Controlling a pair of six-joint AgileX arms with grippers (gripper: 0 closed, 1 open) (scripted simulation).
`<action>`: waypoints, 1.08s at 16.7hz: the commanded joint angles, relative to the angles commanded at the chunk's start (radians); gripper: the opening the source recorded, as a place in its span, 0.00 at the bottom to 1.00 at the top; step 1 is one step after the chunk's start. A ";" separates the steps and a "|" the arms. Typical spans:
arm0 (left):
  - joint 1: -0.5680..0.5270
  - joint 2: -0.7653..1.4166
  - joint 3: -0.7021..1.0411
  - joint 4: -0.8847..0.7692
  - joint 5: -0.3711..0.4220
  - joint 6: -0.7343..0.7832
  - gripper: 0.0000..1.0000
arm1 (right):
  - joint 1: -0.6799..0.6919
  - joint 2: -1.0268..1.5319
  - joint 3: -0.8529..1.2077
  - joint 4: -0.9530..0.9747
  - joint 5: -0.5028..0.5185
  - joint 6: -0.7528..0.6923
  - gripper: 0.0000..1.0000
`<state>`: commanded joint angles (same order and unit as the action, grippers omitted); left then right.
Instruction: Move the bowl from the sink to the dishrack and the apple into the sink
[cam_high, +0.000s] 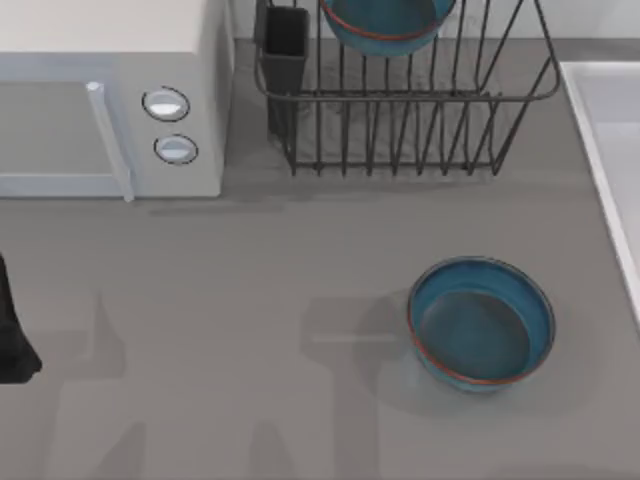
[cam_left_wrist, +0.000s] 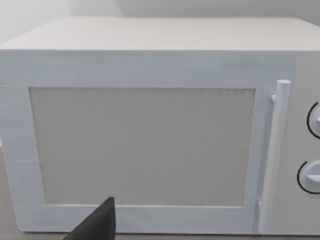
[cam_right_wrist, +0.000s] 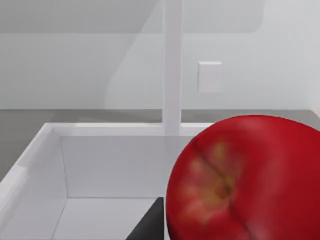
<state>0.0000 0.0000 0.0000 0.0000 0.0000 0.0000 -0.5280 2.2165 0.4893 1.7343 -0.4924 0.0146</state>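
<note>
glossy red apple (cam_right_wrist: 250, 180); glazed bowl (cam_high: 481, 323); dark wire dishrack (cam_high: 410, 120).

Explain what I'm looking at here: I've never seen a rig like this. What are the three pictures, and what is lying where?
This is a rendered simulation of two AgileX arms at a table. The top view looks straight down: a white microwave at back left, a dark wire dishrack holding one teal bowl, a second teal bowl on the grey table, and the sink at the right edge. The dark shape at the left edge is the left arm, parked. The left wrist view, from a camera on that arm, faces the microwave door. The right wrist view shows a red apple close up over the white sink basin, apparently carried by the right claw.
</note>
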 joint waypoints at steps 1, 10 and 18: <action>0.000 0.000 0.000 0.000 0.000 0.000 1.00 | 0.000 0.000 0.000 0.000 0.000 0.000 0.45; 0.000 0.000 0.000 0.000 0.000 0.000 1.00 | 0.000 0.000 0.000 0.000 0.000 0.000 1.00; 0.000 0.000 0.000 0.000 0.000 0.000 1.00 | 0.000 0.000 0.001 0.000 0.000 0.000 1.00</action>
<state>0.0000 0.0000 0.0000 0.0000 0.0000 0.0000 -0.5275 2.2162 0.4901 1.7341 -0.4924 0.0146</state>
